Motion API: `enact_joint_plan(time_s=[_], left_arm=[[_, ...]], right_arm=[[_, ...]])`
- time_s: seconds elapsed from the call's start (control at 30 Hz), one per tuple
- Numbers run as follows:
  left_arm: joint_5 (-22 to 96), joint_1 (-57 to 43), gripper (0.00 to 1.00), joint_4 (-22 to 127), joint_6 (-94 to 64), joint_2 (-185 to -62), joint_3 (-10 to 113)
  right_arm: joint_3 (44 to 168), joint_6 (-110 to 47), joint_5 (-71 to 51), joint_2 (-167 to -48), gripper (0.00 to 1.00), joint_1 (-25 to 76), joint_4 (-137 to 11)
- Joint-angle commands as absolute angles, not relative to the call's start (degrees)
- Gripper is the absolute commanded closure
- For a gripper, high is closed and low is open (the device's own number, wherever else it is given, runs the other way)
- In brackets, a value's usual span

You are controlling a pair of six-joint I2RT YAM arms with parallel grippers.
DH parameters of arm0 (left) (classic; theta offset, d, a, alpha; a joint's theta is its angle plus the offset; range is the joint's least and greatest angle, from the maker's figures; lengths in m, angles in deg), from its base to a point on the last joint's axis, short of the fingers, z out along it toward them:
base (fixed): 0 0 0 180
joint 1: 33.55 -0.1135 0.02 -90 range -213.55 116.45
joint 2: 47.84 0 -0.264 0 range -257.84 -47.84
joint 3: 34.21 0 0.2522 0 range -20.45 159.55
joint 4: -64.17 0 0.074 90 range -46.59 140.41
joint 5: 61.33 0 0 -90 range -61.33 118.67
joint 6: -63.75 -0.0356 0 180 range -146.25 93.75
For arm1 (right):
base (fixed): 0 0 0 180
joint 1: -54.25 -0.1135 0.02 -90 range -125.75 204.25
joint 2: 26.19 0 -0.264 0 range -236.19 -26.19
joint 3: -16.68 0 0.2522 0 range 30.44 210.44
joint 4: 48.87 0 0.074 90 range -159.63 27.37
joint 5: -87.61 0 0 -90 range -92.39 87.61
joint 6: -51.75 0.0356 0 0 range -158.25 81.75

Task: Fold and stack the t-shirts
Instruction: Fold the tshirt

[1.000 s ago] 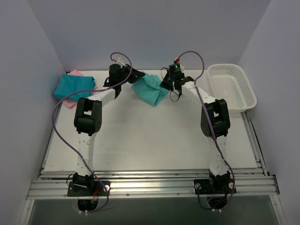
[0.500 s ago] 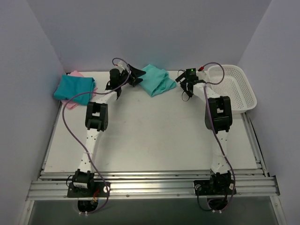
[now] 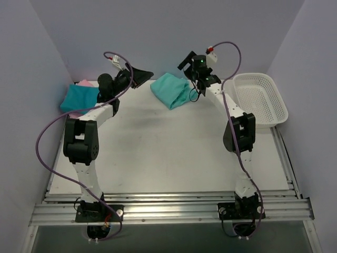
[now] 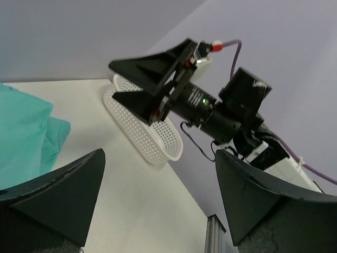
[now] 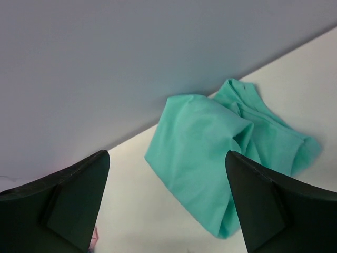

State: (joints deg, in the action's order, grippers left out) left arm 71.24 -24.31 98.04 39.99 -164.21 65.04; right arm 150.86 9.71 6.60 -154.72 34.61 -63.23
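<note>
Currently the light teal-green t-shirt (image 3: pixel 171 90) lies crumpled at the far side of the table (image 3: pixel 158 153), close to the back wall, and neither arm has hold of it. The left gripper (image 3: pixel 139 75) hangs raised off the table just to the shirt's left, its fingers (image 4: pixel 52 195) spread wide with nothing between them. In the left wrist view the shirt shows only at the left edge, outside the left finger rather than in the gap.

The right gripper (image 3: pixel 185 59) is lifted above the shirt's far right corner, and its fingers (image 5: pixel 284 200) are likewise wide apart and empty. Seen from the right wrist, the shirt rests on the table beyond the gap, nearer the right finger, and touches neither finger.

The darker teal-blue t-shirt (image 3: pixel 79 96) sits folded in the far left corner on top of the pink t-shirt (image 3: pixel 84 82), whose edges peek out around it. Both are well apart from the light one. The white mesh basket (image 3: pixel 260 97) stands at the far right edge of the table, to the right of the right arm.
</note>
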Motion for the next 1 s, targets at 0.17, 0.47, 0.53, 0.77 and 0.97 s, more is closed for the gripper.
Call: enact_joint_plan(time_s=[0.17, 0.47, 0.53, 0.77, 0.97], left_arm=[[73.7, -24.1, 0.06, 108.8, 39.0, -164.3, 48.6], [74.5, -23.2, 0.06, 111.2, 37.7, -165.1, 46.0], [74.4, -22.8, 0.06, 111.0, 37.4, -165.5, 46.1], [74.7, -21.9, 0.06, 112.3, 37.6, -167.9, 47.0], [74.8, -21.3, 0.06, 113.1, 37.7, -169.7, 47.7]], right_arm=[[160.2, 4.6, 5.7, -166.4, 0.16, 36.8, -66.6], [161.2, 4.2, 5.0, -170.5, 0.19, 36.9, -64.7], [161.4, 4.2, 5.0, -171.0, 0.19, 37.0, -64.0], [163.2, 5.1, 4.1, -174.3, 0.21, 36.9, -63.2], [165.3, 5.7, 3.2, -177.3, 0.33, 36.8, -60.2]])
